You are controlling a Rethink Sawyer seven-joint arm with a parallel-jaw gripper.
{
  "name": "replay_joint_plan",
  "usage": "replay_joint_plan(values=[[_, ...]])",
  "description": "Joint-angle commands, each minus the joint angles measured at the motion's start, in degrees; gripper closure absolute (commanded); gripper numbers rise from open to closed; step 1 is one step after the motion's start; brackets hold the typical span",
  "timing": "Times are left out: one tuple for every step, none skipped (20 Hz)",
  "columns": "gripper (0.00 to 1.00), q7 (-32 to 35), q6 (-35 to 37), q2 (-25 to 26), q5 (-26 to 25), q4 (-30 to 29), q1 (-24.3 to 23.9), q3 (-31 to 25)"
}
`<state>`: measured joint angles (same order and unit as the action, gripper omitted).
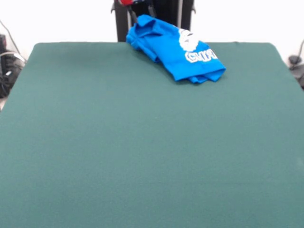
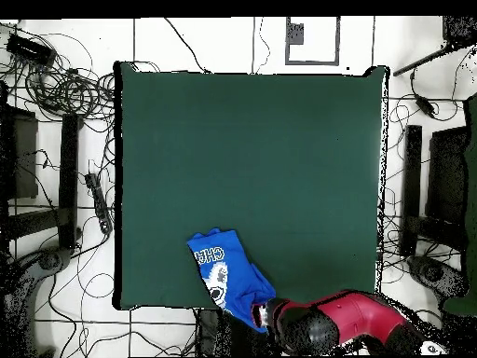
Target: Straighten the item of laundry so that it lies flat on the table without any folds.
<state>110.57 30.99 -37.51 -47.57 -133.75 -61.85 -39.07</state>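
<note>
From the front, going left to right: some dark cables and gear (image 1: 8, 66) off the table's left edge, then the table (image 1: 142, 152), dark green cloth, bare over nearly all its surface. Further right, at the far edge just right of centre, sits the item of laundry (image 1: 173, 50), a bright blue T-shirt, crumpled and folded over on itself, def not flat. White print and part of the block lettering show on its right portion, letters bent by the folds. Its upper left end is lifted off the cloth and rises toward the black pedestal uprights (image 1: 124, 21) behind it (a bit of red shows up there at the top edge, can't make out what part). Another small dark object (image 1: 295, 61) lies off the table's right edge.

Overhead view, left to right: tangle of cables and black stands (image 2: 65, 158) on the white floor at left, then the green table, w/ the shirt at its lower edge left of centre, one end hanging past the edge. Right of that comes the red and black arm (image 2: 345, 322), lying low along the bottom, w/ the gripper (image 2: 267, 315) end touching the shirt's overhanging corner. Fingers: can't tell if they're pinching the fabric or let go; too hidden. More black stands (image 2: 415, 186) at far right.
</note>
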Motion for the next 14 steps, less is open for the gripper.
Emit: replay_joint_plan(values=[[0.00, -4.96, -0.94, 4.36, -3.77, 4.26, 2.66, -0.57], [0.00, -4.85, -1.02, 4.69, -4.06, 4.52, 2.76, -0.45], [0.00, -4.73, -1.05, 4.87, -4.29, 4.64, 2.80, -0.39], [0.00, -4.69, -1.01, 5.00, -4.48, 4.81, 2.81, -0.41], [0.00, -4.62, -0.96, 5.06, -4.61, 4.89, 2.78, -0.46], [0.00, -4.54, -0.91, 5.12, -4.75, 4.97, 2.76, -0.50], [0.00, -4.62, -0.76, 5.23, -4.76, 5.13, 2.68, -0.62], [0.00, -4.65, -0.71, 5.49, -4.96, 5.39, 2.65, -0.58], [0.00, -4.83, -0.59, 5.64, -5.02, 5.62, 2.50, -0.69], [0.00, -5.19, -0.33, 5.84, -5.13, 5.95, 2.28, -0.78], [0.00, -5.65, 0.03, 5.86, -5.13, 6.15, 2.01, -0.91], [0.00, -6.18, 0.45, 5.71, -4.99, 6.28, 1.67, -1.10], [0.00, -6.58, 0.81, 5.32, -4.75, 6.19, 1.33, -1.34], [0.00, -7.00, 1.18, 4.90, -4.48, 6.08, 0.97, -1.62]])
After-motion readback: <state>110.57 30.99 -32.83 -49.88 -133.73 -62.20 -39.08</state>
